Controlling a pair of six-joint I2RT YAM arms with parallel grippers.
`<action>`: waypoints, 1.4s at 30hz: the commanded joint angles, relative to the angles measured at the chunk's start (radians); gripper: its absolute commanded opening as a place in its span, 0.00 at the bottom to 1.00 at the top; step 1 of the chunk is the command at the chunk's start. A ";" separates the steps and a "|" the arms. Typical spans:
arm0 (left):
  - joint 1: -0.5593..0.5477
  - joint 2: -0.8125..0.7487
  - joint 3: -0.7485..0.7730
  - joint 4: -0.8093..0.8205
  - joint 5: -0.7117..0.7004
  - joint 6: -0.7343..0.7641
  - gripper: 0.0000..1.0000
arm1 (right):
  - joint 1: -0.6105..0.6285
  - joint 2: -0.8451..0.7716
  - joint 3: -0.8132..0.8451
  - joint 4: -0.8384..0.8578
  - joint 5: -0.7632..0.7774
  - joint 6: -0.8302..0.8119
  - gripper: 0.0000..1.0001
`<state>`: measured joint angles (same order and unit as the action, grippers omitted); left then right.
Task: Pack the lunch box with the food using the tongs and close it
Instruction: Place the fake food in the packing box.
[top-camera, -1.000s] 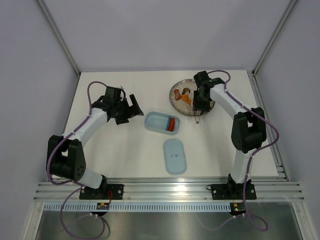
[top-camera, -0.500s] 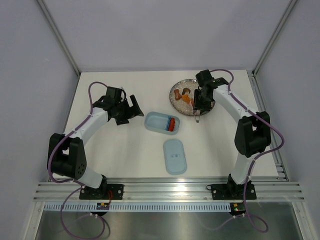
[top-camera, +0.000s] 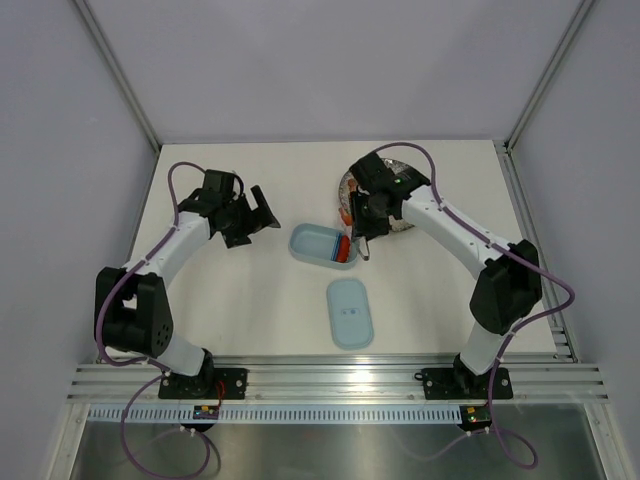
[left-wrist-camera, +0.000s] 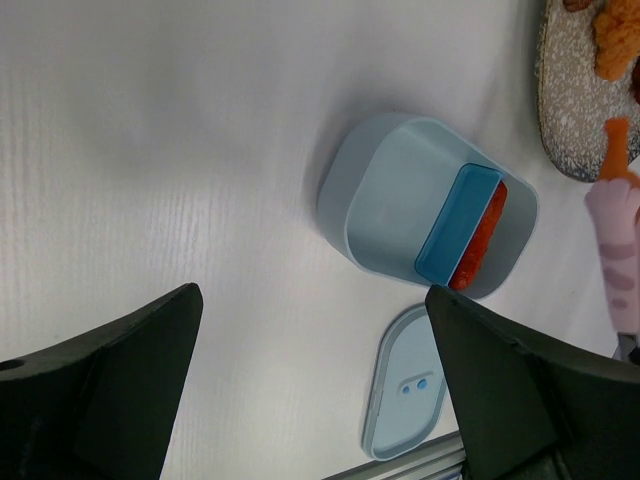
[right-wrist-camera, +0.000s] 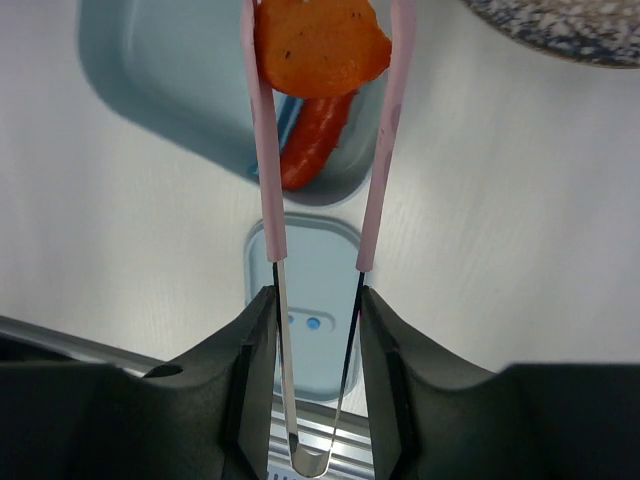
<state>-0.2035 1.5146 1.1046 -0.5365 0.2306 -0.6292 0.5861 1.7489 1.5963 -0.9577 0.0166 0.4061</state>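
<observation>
Bright, even diffuse light, soft shadow beside the lunch box (left-wrist-camera: 385, 190), wrist-view foreground dark, perhaps slightly blurred.

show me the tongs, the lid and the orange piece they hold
tongs (right-wrist-camera: 266, 180), right wrist view, left pink arm
lid (top-camera: 350, 312), top external view, its middle
orange piece (right-wrist-camera: 320, 45), right wrist view, its centre

The lunch box (top-camera: 312, 240) and lid (top-camera: 350, 312) are pale blue, plate (left-wrist-camera: 570, 120) speckled grey, tongs (right-wrist-camera: 265, 150) pink, food (right-wrist-camera: 320, 45) orange.

The top camera looks steeply down from high behind the near edge of the bench (top-camera: 250, 300), covering all of it. The wrist cameras look close along the left pincer (left-wrist-camera: 310, 390) and right pincer (right-wrist-camera: 315, 325); both share the lunch box (left-wrist-camera: 390, 200) and lid (left-wrist-camera: 405, 395) ahead of them.
</observation>
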 joint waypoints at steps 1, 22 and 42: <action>0.032 -0.030 0.038 -0.002 0.012 -0.003 0.99 | 0.063 0.007 0.054 0.002 0.005 0.026 0.04; 0.061 -0.070 0.009 -0.008 0.015 0.002 0.99 | 0.169 0.150 0.083 0.031 -0.010 0.037 0.15; 0.062 -0.070 0.005 -0.002 0.026 0.000 0.99 | 0.193 0.162 0.139 0.004 0.005 0.034 0.43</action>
<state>-0.1478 1.4742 1.1042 -0.5568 0.2329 -0.6289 0.7700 1.9163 1.6825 -0.9588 0.0147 0.4393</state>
